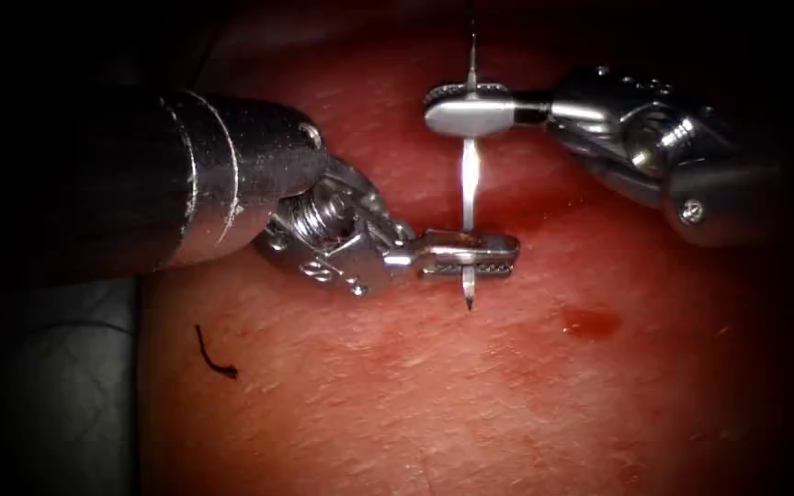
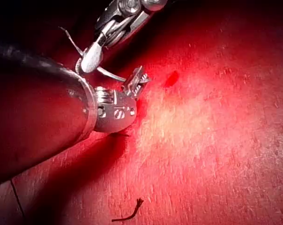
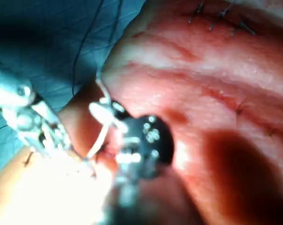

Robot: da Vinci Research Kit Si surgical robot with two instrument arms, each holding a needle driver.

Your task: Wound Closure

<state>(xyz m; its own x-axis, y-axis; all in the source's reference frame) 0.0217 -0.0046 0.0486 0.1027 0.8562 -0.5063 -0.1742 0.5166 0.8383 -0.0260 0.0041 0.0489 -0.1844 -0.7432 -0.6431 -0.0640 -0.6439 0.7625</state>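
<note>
Needle point(image 1: 469, 174) up off the tissue point(image 1: 507, 386), not in it, long axis running near-vertical in the endoscope view. Held at both ends: right gripper point(image 1: 466, 108) closed across the upper part, near the thread end; left gripper point(image 1: 468, 256) closed across the lower part, just behind the point, which pokes out below. Both equally near, each gripper crossing the needle at roughly a right angle. Cut end of thread point(image 1: 213, 356) lying loose on the tissue, well apart at lower left. Spot of red fluid point(image 1: 590, 321) to the right.
</note>
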